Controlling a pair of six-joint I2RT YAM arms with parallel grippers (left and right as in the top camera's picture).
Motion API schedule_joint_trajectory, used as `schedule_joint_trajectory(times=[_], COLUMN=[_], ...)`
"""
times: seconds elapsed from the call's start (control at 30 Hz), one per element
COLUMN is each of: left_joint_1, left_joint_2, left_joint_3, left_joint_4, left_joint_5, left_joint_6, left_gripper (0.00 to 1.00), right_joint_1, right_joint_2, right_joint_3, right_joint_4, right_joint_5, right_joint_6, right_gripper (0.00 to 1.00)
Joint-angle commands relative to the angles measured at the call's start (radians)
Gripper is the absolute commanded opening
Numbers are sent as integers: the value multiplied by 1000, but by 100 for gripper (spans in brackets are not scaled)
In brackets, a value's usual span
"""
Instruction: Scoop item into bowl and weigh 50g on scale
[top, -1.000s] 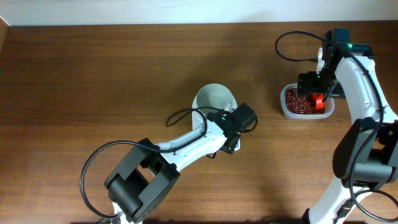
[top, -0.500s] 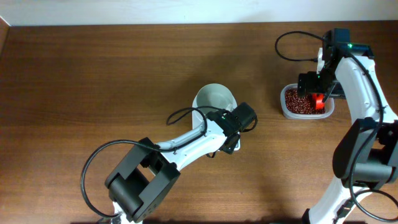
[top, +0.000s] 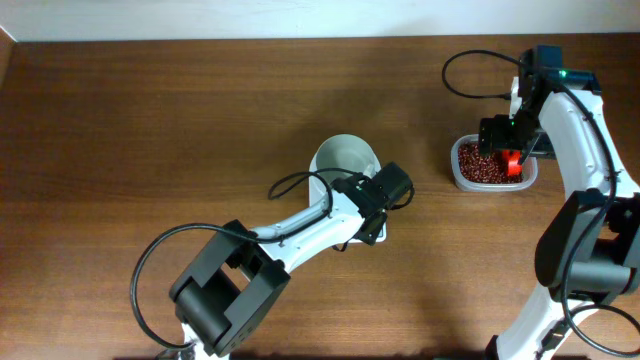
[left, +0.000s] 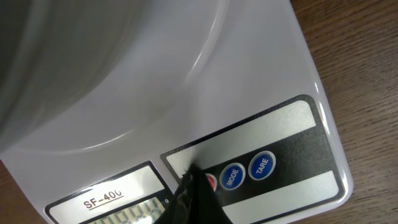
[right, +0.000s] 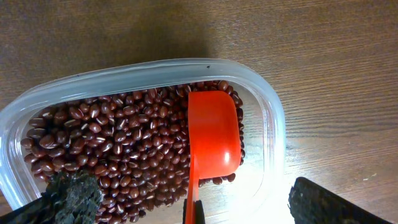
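The white bowl (top: 347, 160) stands on the scale (left: 249, 81) at mid-table; in the left wrist view the bowl (left: 62, 50) fills the upper left. My left gripper (left: 193, 183) is shut, its tip resting at the red button (left: 211, 182) beside the display (left: 112, 205). At the right, dark red-brown beans (right: 118, 149) fill a clear tub (right: 264, 118), and a red scoop (right: 213, 134) lies in them. My right gripper (right: 199, 208) hangs open over the tub, its fingers (right: 68, 196) apart on either side of the scoop's handle.
Blue MODE (left: 231, 176) and TARE (left: 262, 166) buttons sit right of the red one. In the overhead view my left arm (top: 300, 228) covers most of the scale. The tub (top: 490, 165) lies under my right gripper (top: 503, 140) near the table's right edge.
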Motion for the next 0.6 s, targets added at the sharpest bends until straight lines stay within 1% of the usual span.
schedule_joint_trajectory(times=[0.0,0.37,0.43,0.57], left_joint_1=[8,8,3,2], left_joint_2=[52,66,37,-119], left_joint_3=[3,40,76,117], left_joint_4=[5,-19,-55,-110], left_joint_5=[23,36,21,31], left_joint_6=[15,47,53,53], left_gripper=[0,0,0,0], right_joint_1=[3,3,3,3], right_joint_2=[9,9,9,9], right_joint_3=[-7,-7,-7,-7], right_joint_4=[0,0,0,0], right_joint_5=[12,12,12,12], right_joint_6=[0,0,0,0], right_gripper=[99,99,99,99])
